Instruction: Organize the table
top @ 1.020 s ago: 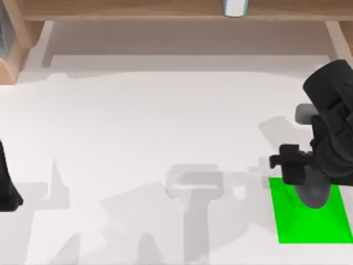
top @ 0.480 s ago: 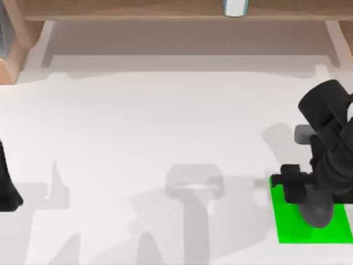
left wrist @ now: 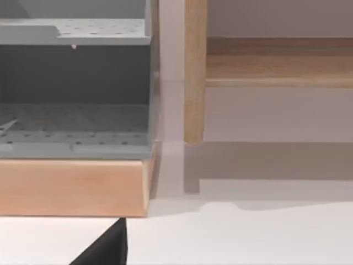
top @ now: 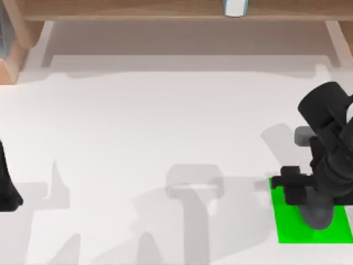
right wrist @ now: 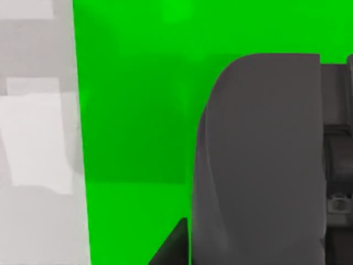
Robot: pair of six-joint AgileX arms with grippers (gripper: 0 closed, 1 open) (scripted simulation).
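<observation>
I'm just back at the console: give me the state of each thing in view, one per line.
Table: white top, bare across the middle.
Green patch: flat on the table at right, partly covered by the right arm.
Grey object: over the green patch, at the right pincer.
Left arm: parked at the left edge.
Grey rack: standing on a wooden base.

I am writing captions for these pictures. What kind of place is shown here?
Probably a simulated desk or workbench: a wide white table with a wooden shelf frame along its back, a grey perforated rack at one end, and a green mat under the right gripper.
</observation>
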